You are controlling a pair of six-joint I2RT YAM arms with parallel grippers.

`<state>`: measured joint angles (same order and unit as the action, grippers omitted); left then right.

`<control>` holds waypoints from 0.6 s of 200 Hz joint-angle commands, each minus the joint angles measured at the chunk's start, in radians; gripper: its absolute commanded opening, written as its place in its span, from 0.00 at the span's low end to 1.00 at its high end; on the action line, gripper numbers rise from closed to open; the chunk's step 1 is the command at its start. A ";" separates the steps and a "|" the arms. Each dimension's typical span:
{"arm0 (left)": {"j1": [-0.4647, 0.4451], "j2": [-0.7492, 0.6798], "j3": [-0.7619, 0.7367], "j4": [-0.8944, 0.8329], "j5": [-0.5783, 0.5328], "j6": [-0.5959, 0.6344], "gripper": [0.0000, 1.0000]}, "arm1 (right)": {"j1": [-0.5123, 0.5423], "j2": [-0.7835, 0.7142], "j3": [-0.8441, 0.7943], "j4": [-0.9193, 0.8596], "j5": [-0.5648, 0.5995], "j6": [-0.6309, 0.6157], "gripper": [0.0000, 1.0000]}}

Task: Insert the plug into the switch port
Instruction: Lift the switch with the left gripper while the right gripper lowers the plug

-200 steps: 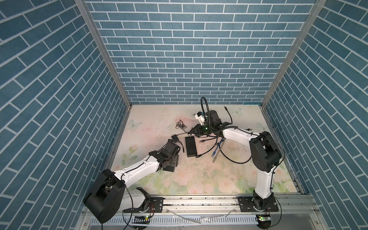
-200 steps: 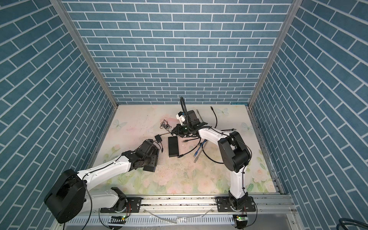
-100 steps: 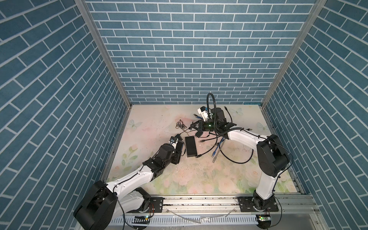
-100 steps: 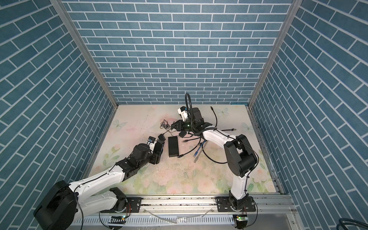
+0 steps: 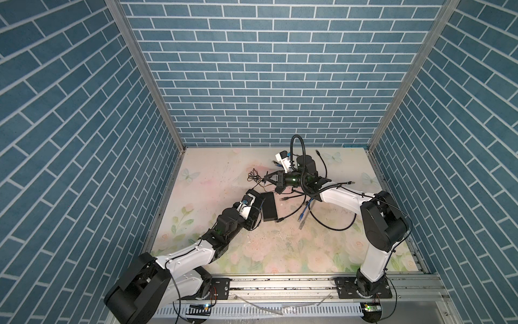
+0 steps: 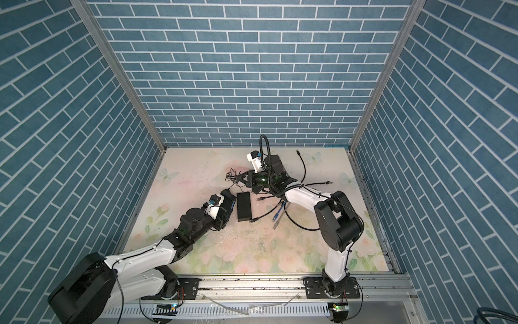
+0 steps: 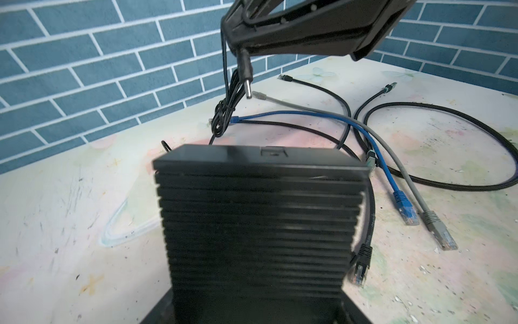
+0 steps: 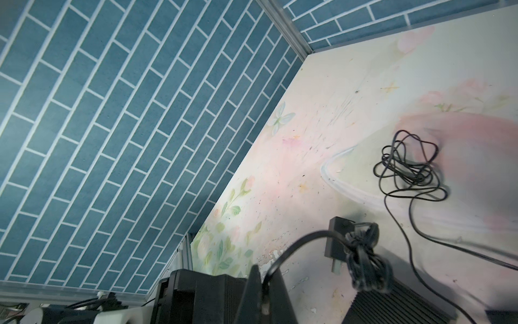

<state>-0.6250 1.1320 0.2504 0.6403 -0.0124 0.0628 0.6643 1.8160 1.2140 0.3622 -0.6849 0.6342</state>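
The switch (image 5: 270,207) (image 6: 244,206) is a black ribbed box held in my left gripper above the floral table. My left gripper (image 5: 259,209) (image 6: 231,209) is closed on it, and in the left wrist view the ribbed switch (image 7: 260,213) fills the gap between the fingers (image 7: 157,311). My right gripper (image 5: 266,178) (image 6: 241,179) hangs beyond the switch's far end, shut on the plug (image 7: 246,75). The plug is a black barrel with a metal tip pointing down. Its thin cable (image 8: 297,241) comes out between the shut fingers. The port does not show plainly.
Blue (image 7: 403,204), grey (image 7: 437,230) and black (image 7: 361,263) network cables lie to the right of the switch, with black cable loops (image 5: 333,224) beyond them. A black adapter block (image 8: 337,241) and a tangle of thin wire (image 8: 406,168) lie near the plug. Tiled walls enclose the table.
My left arm has stretched forward and risen, bringing up the switch in its fingers. The right gripper has shifted only slightly with the plug.
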 commanded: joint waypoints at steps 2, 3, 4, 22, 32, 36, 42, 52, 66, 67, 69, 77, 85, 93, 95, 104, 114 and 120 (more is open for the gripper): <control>-0.003 0.028 -0.013 0.150 0.031 0.068 0.48 | 0.015 -0.052 -0.037 0.061 -0.029 -0.051 0.00; -0.002 0.030 -0.013 0.151 0.031 0.069 0.48 | 0.017 -0.053 -0.038 0.062 -0.029 -0.052 0.00; -0.002 0.032 -0.012 0.151 0.033 0.070 0.48 | 0.017 -0.053 -0.038 0.063 -0.030 -0.052 0.00; -0.002 0.059 -0.016 0.185 0.044 0.087 0.48 | 0.021 -0.069 -0.053 0.080 -0.037 -0.061 0.00; -0.004 0.076 -0.024 0.225 0.043 0.089 0.48 | 0.026 -0.079 -0.060 0.083 -0.037 -0.073 0.00; -0.003 0.081 -0.028 0.243 0.042 0.091 0.48 | 0.028 -0.083 -0.064 0.083 -0.036 -0.078 0.00; -0.003 0.091 -0.035 0.267 0.040 0.092 0.48 | 0.030 -0.087 -0.068 0.084 -0.035 -0.085 0.00; -0.003 0.104 -0.042 0.302 0.037 0.093 0.48 | 0.035 -0.094 -0.075 0.081 -0.034 -0.095 0.00; -0.002 0.120 -0.048 0.335 0.030 0.095 0.48 | 0.040 -0.100 -0.086 0.080 -0.033 -0.105 0.00; -0.002 0.121 -0.048 0.337 0.031 0.094 0.48 | 0.041 -0.100 -0.087 0.081 -0.032 -0.106 0.00; -0.003 0.124 -0.048 0.341 0.030 0.094 0.48 | 0.041 -0.101 -0.087 0.080 -0.032 -0.107 0.00; -0.003 0.132 -0.050 0.355 0.028 0.094 0.48 | 0.044 -0.101 -0.093 0.080 -0.031 -0.111 0.00; -0.003 0.141 -0.050 0.365 0.023 0.093 0.47 | 0.046 -0.104 -0.098 0.080 -0.029 -0.114 0.00; -0.004 0.146 -0.050 0.372 0.019 0.091 0.47 | 0.047 -0.105 -0.102 0.080 -0.028 -0.118 0.00; -0.003 0.147 -0.051 0.374 0.017 0.091 0.47 | 0.047 -0.106 -0.103 0.079 -0.028 -0.119 0.00; -0.002 0.153 -0.050 0.381 0.012 0.090 0.47 | 0.050 -0.105 -0.107 0.075 -0.028 -0.125 0.00; -0.002 0.158 -0.047 0.377 0.009 0.087 0.47 | 0.053 -0.106 -0.109 0.070 -0.028 -0.133 0.00; -0.003 0.158 -0.043 0.372 0.009 0.085 0.47 | 0.056 -0.105 -0.109 0.064 -0.030 -0.138 0.00</control>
<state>-0.6250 1.2858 0.2066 0.9379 0.0093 0.1467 0.7082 1.7470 1.1309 0.4118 -0.7040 0.5465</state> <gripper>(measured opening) 0.698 0.062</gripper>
